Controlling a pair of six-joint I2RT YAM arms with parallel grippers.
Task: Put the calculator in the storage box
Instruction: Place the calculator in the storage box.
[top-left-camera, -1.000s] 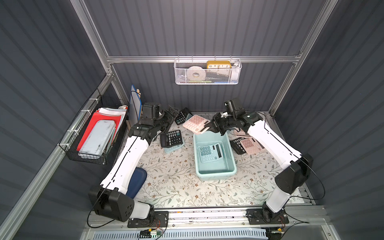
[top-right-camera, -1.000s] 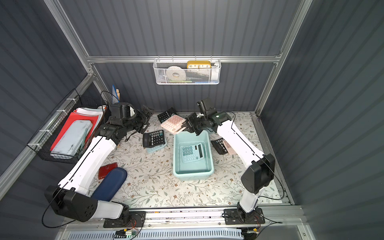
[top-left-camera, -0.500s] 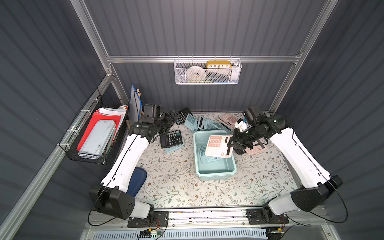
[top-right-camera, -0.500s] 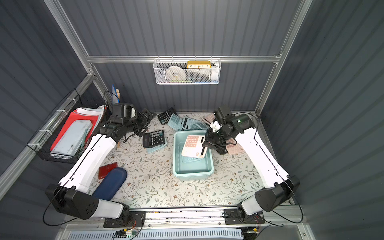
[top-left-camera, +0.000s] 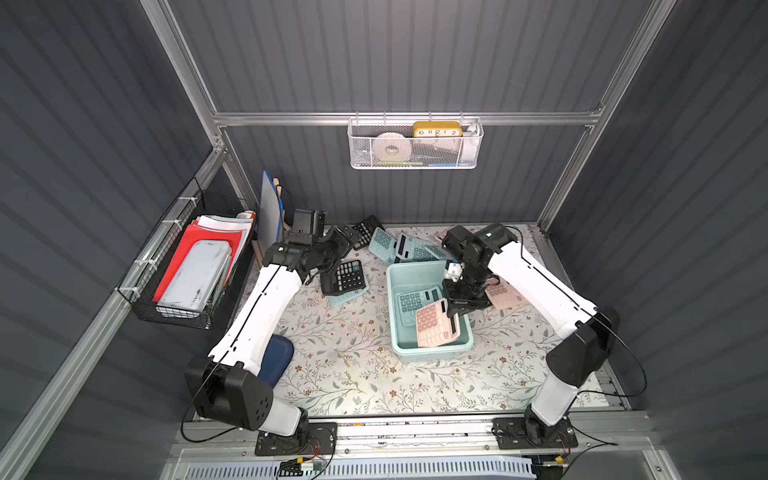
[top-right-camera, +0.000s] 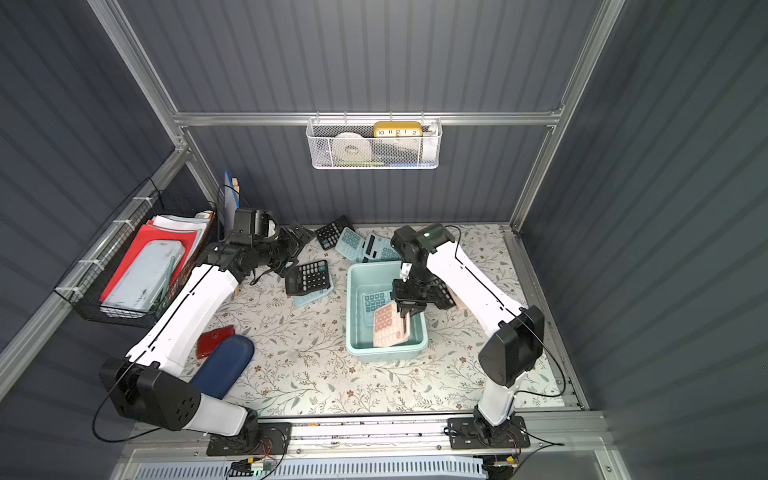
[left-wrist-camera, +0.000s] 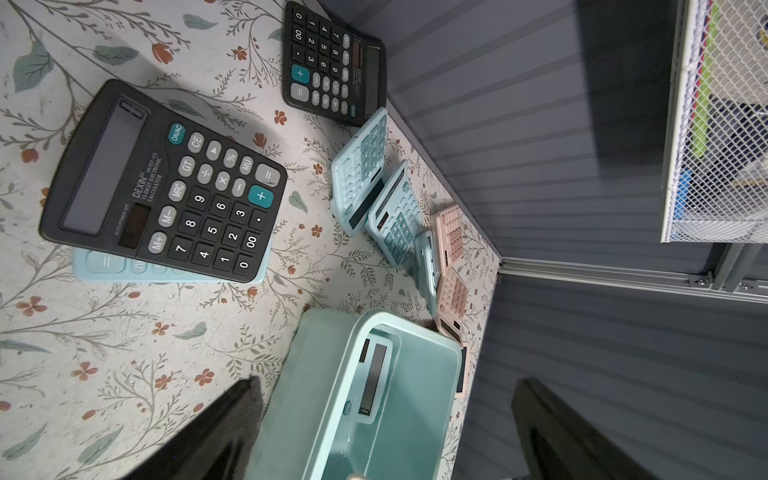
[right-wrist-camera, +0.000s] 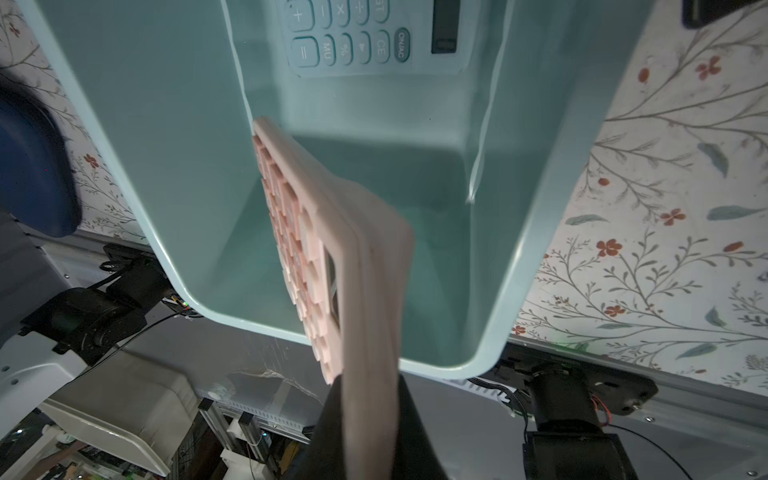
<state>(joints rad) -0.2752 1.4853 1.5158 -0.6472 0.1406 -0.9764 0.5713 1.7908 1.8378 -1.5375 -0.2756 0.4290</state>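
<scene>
The mint-blue storage box (top-left-camera: 432, 356) (top-right-camera: 386, 354) stands mid-table, with a teal calculator (top-left-camera: 411, 300) (right-wrist-camera: 365, 37) lying in its far half. My right gripper (top-left-camera: 453, 309) (top-right-camera: 405, 312) (right-wrist-camera: 370, 399) is shut on the display end of a pink calculator (top-left-camera: 432, 329) (top-right-camera: 388, 328) (right-wrist-camera: 328, 249). That calculator hangs tilted inside the near half of the box. My left gripper (top-left-camera: 345, 239) (left-wrist-camera: 386, 436) is open and holds nothing, at the back left next to a black calculator (top-left-camera: 344, 277) (left-wrist-camera: 166, 187) that lies on a blue one.
Behind the box lie several blue calculators (top-left-camera: 399, 245) and a black one (top-left-camera: 365, 227), with another pink one (top-left-camera: 505, 296) to its right. A white mesh basket (top-left-camera: 415, 145) hangs on the back wall and a black wire basket (top-left-camera: 187, 266) on the left wall. A navy case (top-left-camera: 276, 361) lies front left.
My right arm carried the pink calculator from the back of the table to above the box, then lowered it into the near half. The left arm barely moved.
</scene>
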